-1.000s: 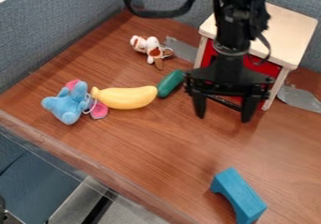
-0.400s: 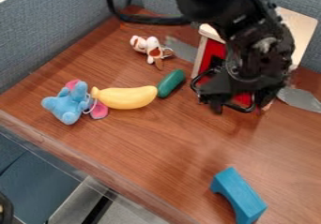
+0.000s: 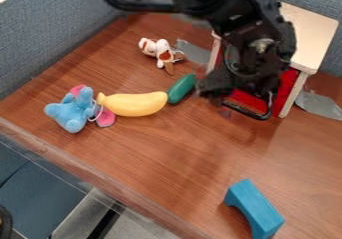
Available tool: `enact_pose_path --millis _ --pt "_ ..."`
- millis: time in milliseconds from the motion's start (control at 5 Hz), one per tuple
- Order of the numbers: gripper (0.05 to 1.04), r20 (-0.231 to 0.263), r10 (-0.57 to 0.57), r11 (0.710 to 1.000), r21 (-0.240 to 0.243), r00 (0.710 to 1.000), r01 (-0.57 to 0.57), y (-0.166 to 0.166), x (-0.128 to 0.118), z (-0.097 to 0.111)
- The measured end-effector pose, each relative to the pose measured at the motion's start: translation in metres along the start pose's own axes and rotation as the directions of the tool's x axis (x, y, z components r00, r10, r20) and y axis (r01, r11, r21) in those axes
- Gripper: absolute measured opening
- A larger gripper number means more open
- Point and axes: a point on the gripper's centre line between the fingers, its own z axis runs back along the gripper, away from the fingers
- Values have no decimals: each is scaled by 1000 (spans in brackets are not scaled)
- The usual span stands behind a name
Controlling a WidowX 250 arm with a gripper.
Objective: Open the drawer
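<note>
The small cabinet (image 3: 311, 38) with a pale wooden top stands at the upper right. Parts of its red drawer front (image 3: 287, 87) show between the white legs, and the arm covers the rest. Low on that front, the black handle (image 3: 254, 114) juts toward the camera. My gripper (image 3: 230, 87) is down in front of the drawer, tilted, over the handle's left part. Its fingertips blend with the dark handle, and whether they touch it is unclear.
Left of the gripper lie a green toy (image 3: 181, 88), a yellow banana (image 3: 133, 104) and a blue plush (image 3: 71, 110). A brown-and-white plush (image 3: 160, 51) lies farther back. The blue arch block (image 3: 254, 208) is near the front. Grey partitions (image 3: 60, 30) border the table.
The gripper has turned and tilted from its upright pose in front of the drawer, then shifted left. More of the red front shows on the right than a moment ago. The toys have stayed put.
</note>
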Motion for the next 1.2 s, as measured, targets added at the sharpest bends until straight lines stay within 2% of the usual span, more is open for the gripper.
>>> enact_pose_path --millis 200,400,600,1000,1200 --pt "999 55 88 995 35 995 -90 10 16 -3" --pt "999 54 114 993 39 992 -116 13 18 -7" --pt "999 32 134 987 90 991 -136 24 12 -26" --pt "971 2 147 978 148 989 -146 29 -3 -61" --pt "700 -14 152 982 117 988 -149 23 -6 -65"
